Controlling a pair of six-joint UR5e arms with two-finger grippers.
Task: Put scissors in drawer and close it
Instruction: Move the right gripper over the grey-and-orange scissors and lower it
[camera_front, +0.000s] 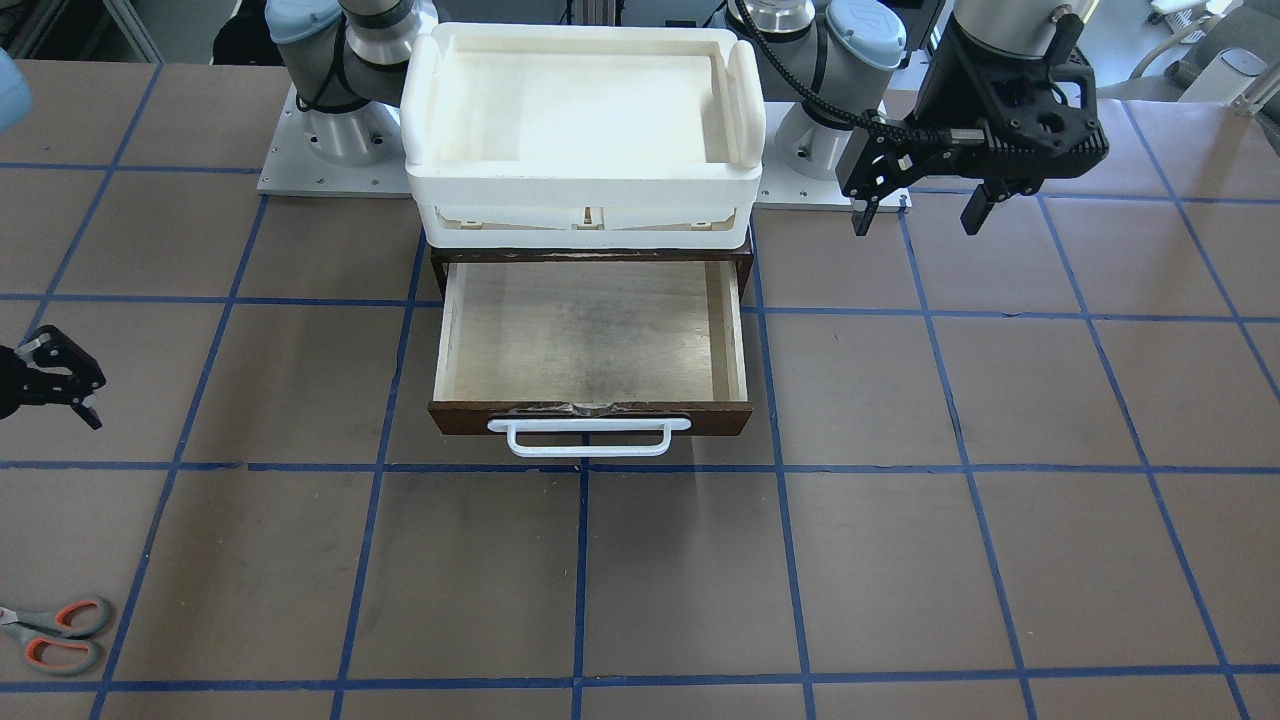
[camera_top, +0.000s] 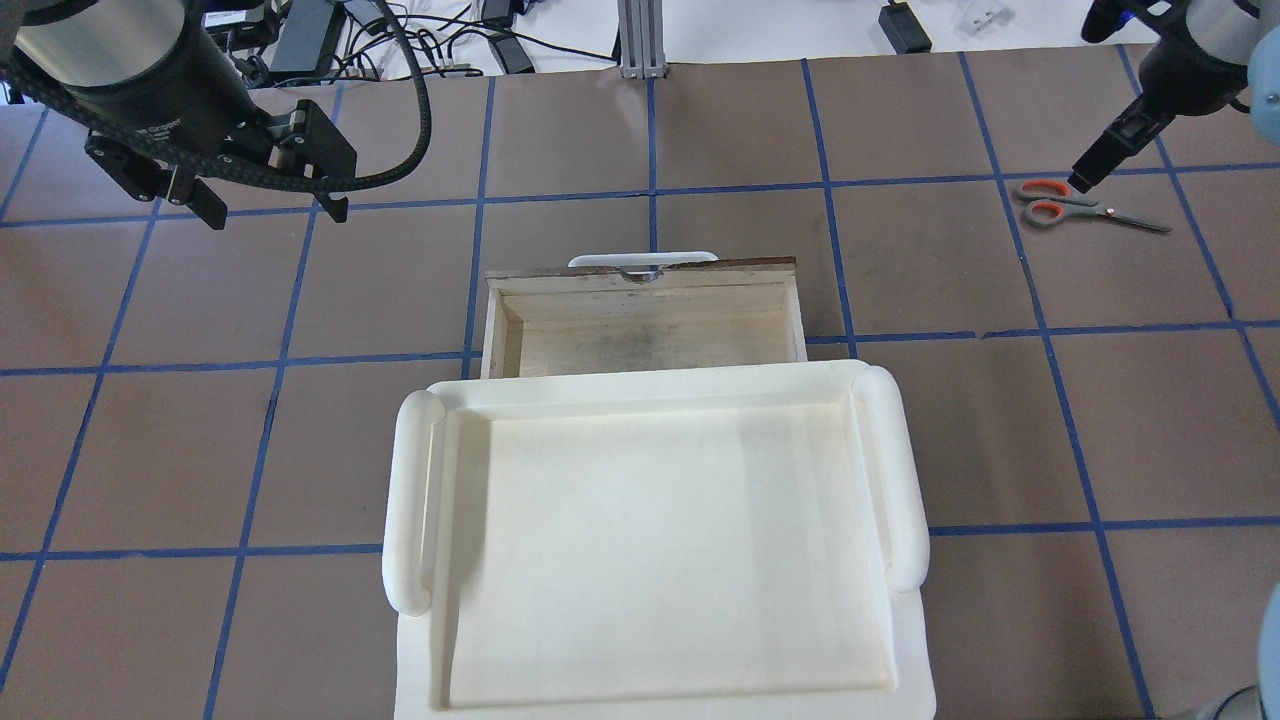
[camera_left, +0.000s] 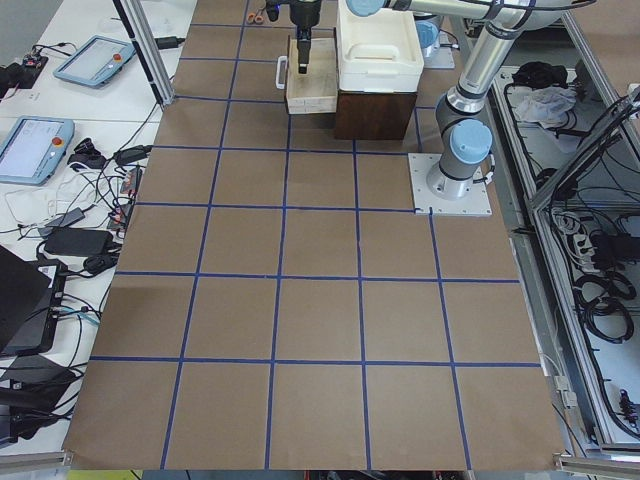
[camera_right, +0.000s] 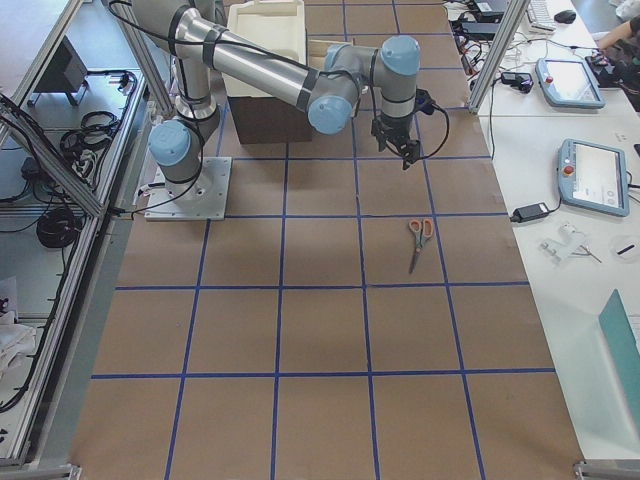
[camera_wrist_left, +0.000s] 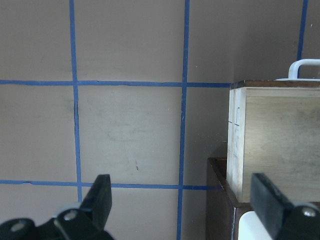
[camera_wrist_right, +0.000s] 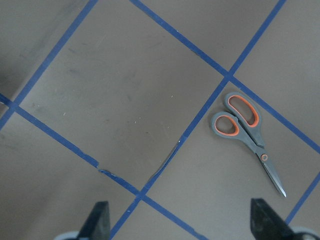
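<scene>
Table: carries all the items below.
Drawer: pulled out beneath the tray, interior bare.
Left gripper: fingers spread, empty, off to the drawer's left side.
Right gripper: fingers spread, empty, above the table near the scissors.
Scissors: flat on the table, blades shut, well apart from the drawer on the robot's right.
Assessment: drawer is ready; pick, place and close are all outstanding.

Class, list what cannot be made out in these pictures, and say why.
- Blades of the scissors: front-facing view, cut off by the left edge.
- Back of the drawer: overhead view, hidden under the white tray.
- Most of the handle: overhead view, behind the drawer's front.
</scene>
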